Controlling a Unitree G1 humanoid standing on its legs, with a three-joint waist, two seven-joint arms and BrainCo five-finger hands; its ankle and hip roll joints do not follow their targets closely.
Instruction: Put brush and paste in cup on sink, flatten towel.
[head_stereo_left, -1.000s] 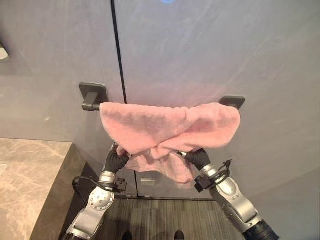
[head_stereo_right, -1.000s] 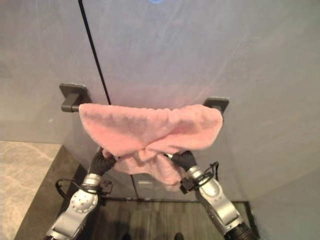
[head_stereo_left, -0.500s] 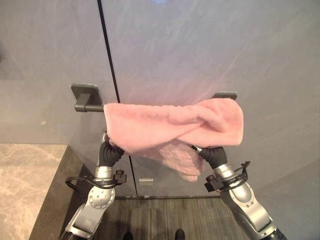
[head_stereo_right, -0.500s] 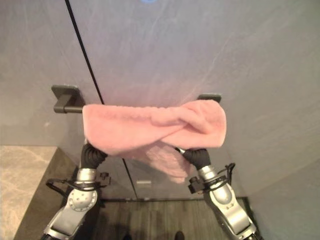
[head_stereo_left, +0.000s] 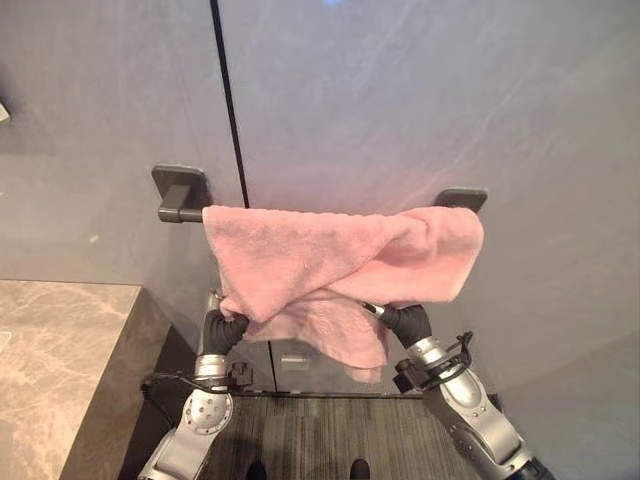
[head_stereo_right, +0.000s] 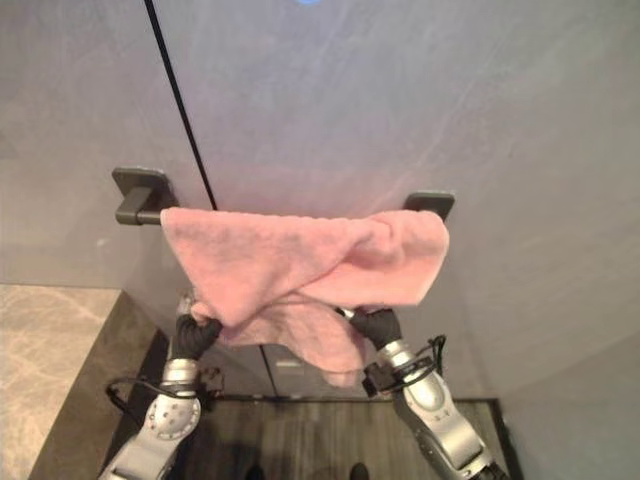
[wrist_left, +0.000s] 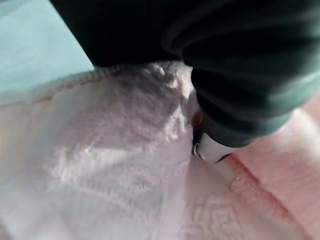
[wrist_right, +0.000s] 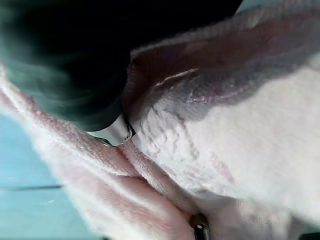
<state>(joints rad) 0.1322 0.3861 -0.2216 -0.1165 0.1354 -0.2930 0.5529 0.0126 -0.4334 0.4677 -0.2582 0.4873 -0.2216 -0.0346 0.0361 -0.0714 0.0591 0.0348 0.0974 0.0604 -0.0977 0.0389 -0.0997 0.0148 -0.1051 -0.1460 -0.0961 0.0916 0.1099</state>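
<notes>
A pink towel (head_stereo_left: 330, 265) hangs crumpled over a dark rail on the grey wall. Its front layer folds diagonally and a lower flap (head_stereo_left: 340, 340) droops in the middle. My left hand (head_stereo_left: 225, 330) reaches up under the towel's lower left corner, where the cloth bunches around its finger (wrist_left: 212, 150). My right hand (head_stereo_left: 405, 322) is under the lower right part, with a fold of cloth pinched between a finger (wrist_right: 117, 132) and a dark fingertip (wrist_right: 200, 231). The towel hides only the tips of both hands.
The rail's dark brackets (head_stereo_left: 180, 192) (head_stereo_left: 462, 198) stick out of the wall at either end. A black vertical seam (head_stereo_left: 228, 100) runs down the wall. A marble counter (head_stereo_left: 50, 370) stands at the lower left, with dark striped floor (head_stereo_left: 320, 440) below.
Both hands have barely moved. The towel, stretched wide half a second ago, now hangs looser with a deeper fold.
</notes>
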